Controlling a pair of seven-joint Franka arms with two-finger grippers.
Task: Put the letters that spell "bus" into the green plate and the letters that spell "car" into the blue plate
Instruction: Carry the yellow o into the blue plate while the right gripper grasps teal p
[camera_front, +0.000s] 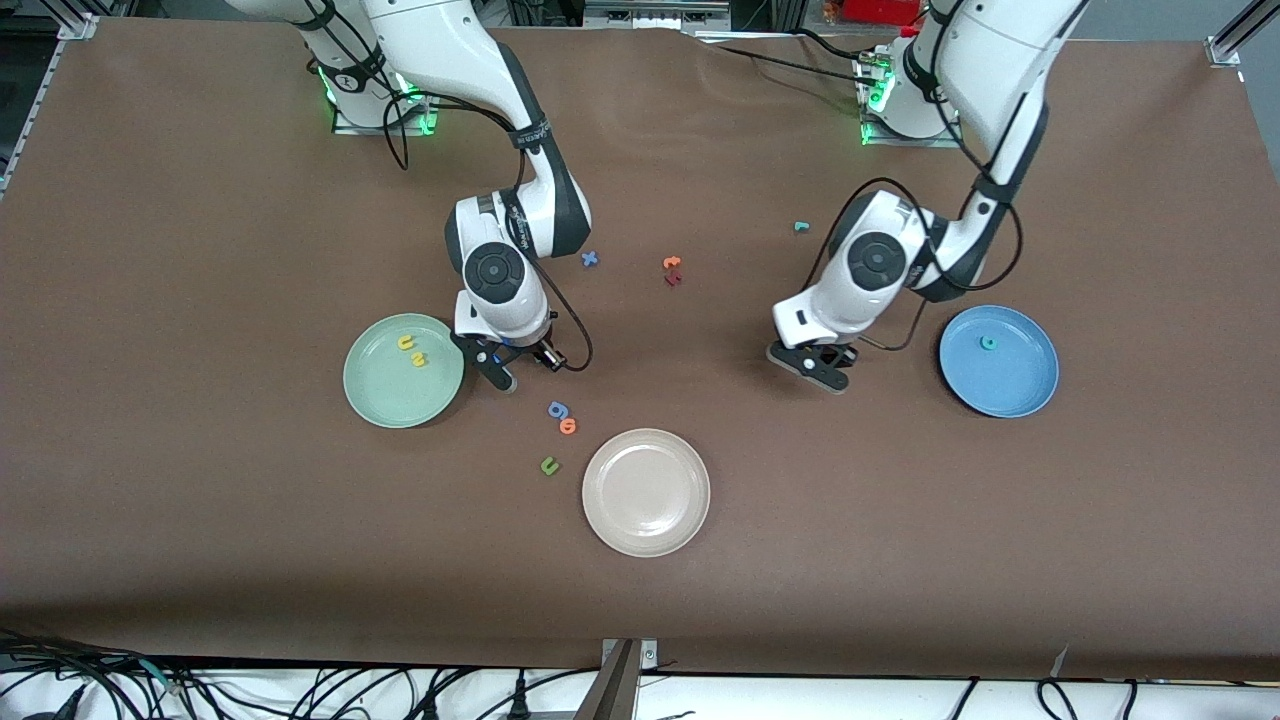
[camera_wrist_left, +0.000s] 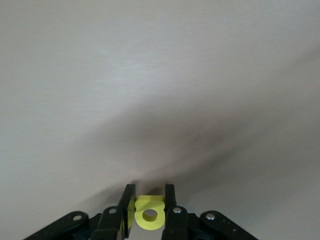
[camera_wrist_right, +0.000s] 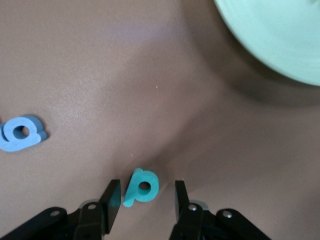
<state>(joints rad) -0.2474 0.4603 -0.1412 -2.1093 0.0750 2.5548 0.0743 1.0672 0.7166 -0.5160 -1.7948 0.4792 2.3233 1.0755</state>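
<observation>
My left gripper (camera_front: 825, 375) is low at the table beside the blue plate (camera_front: 1010, 385), shut on the yellow a (camera_wrist_left: 149, 216), which sits clamped between its fingers. A teal c (camera_front: 987, 343) lies in the blue plate. The teal r (camera_front: 800, 226) lies near the left arm's base. My right gripper (camera_front: 497, 372) is down at the table beside the green plate (camera_front: 390, 395), open. The teal b (camera_wrist_right: 141, 186) lies between its jaws with a gap on each side. The yellow u (camera_front: 405, 342) and yellow s (camera_front: 418, 359) lie in the green plate.
A beige plate (camera_front: 646, 491) stands nearer the front camera. A blue g (camera_front: 557, 409), an orange o (camera_front: 568, 426) and a dark green u (camera_front: 549, 465) lie close to my right gripper. A blue x (camera_front: 590, 259), an orange t (camera_front: 672, 263) and a dark red letter (camera_front: 672, 279) lie mid-table.
</observation>
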